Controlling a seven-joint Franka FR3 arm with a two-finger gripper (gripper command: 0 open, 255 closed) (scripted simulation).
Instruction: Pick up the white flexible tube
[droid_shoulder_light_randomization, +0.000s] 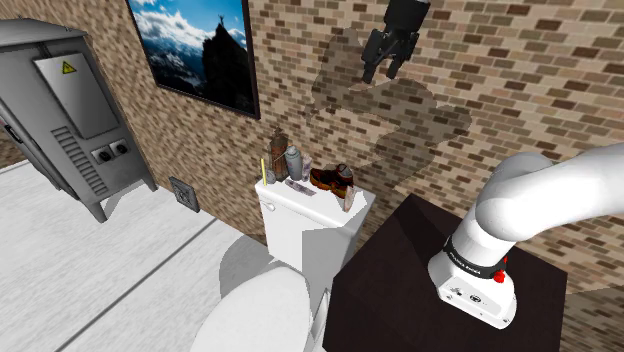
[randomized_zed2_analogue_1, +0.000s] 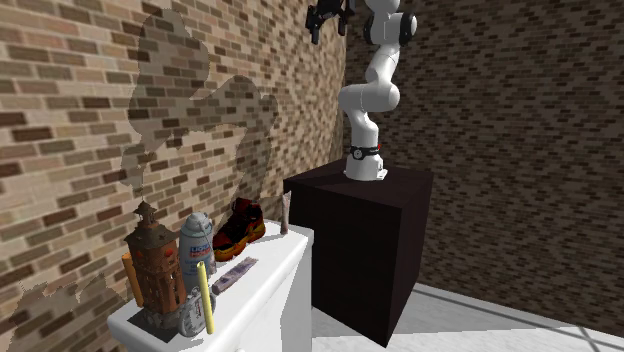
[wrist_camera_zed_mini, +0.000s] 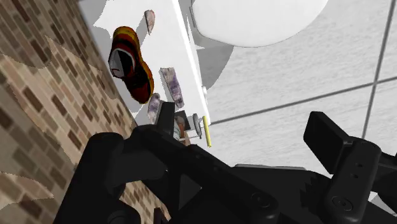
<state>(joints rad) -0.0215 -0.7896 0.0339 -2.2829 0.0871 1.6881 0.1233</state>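
Nothing of the task was done. The all-black two-finger gripper (droid_shoulder_light_randomization: 383, 68) hung high by the brown brick wall (droid_shoulder_light_randomization: 500, 90), well above and well apart from everything on the toilet, with its fingers spread and nothing between them. The wrist view showed the two fingers standing apart too.

The target, a slim pale tube of whitish-pink colour (randomized_zed2_analogue_1: 285, 213), stood upright on the white toilet tank lid (randomized_zed2_analogue_1: 272, 262) at the end nearest the dark box stand (randomized_zed2_analogue_1: 370, 230). It was just beside the red-and-brown lace-up shoe (randomized_zed2_analogue_1: 240, 228) and nothing gripped it. From the wrist camera the tube (wrist_camera_zed_mini: 149, 21) lay far off, beyond the shoe (wrist_camera_zed_mini: 130, 60).

Other clutter on the lid, further from the stand:
- a flat purplish-grey card (randomized_zed2_analogue_1: 235, 272)
- a grey spray can with a blue-red label (randomized_zed2_analogue_1: 196, 245)
- a brown tower-shaped figure (randomized_zed2_analogue_1: 152, 260)
- a thin yellow stick (randomized_zed2_analogue_1: 205, 298)

Progress judged: approach not yet made. All steps were left: bring the hand down over the stand-side end of the lid, line the open fingers on either side of the tube, close and lift. The shoe sat tight against the tube, so finger clearance on that side looked like the main risk. The tube was thin and upright, so a knock could likely tip it.
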